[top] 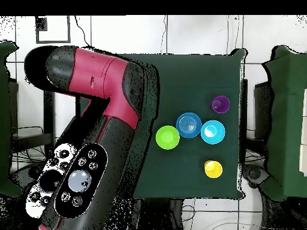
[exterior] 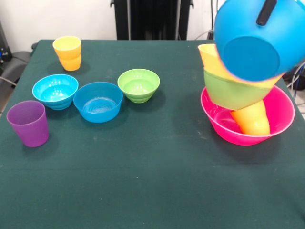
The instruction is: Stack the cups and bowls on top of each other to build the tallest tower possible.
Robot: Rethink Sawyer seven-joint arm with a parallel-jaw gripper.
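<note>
The tower (exterior: pixel 245 102) leans; our claw (exterior: pixel 266 12) grips the blue bowl (exterior: pixel 255 40) above it, so we must lower it squarely.

On dark green cloth table (exterior: pixel 152 181), right below black finger (exterior: pixel 266 12) clamping raised blue plastic bowl (exterior: pixel 252 43): large pink plastic bowl (exterior: pixel 281 112). Well apart from finger: small green plastic bowl (exterior: pixel 138 85), small blue plastic bowl (exterior: pixel 98 101), cyan plastic bowl (exterior: pixel 55 90), purple plastic tumbler (exterior: pixel 28 123), yellow plastic tumbler (exterior: pixel 67 51).

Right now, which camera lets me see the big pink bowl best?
The front view. There the big pink bowl sits in plain sight on the table's right side, with an orange cup inside it. In the overhead view the robot's red and black arm covers that spot, so no pink bowl shows.
</note>
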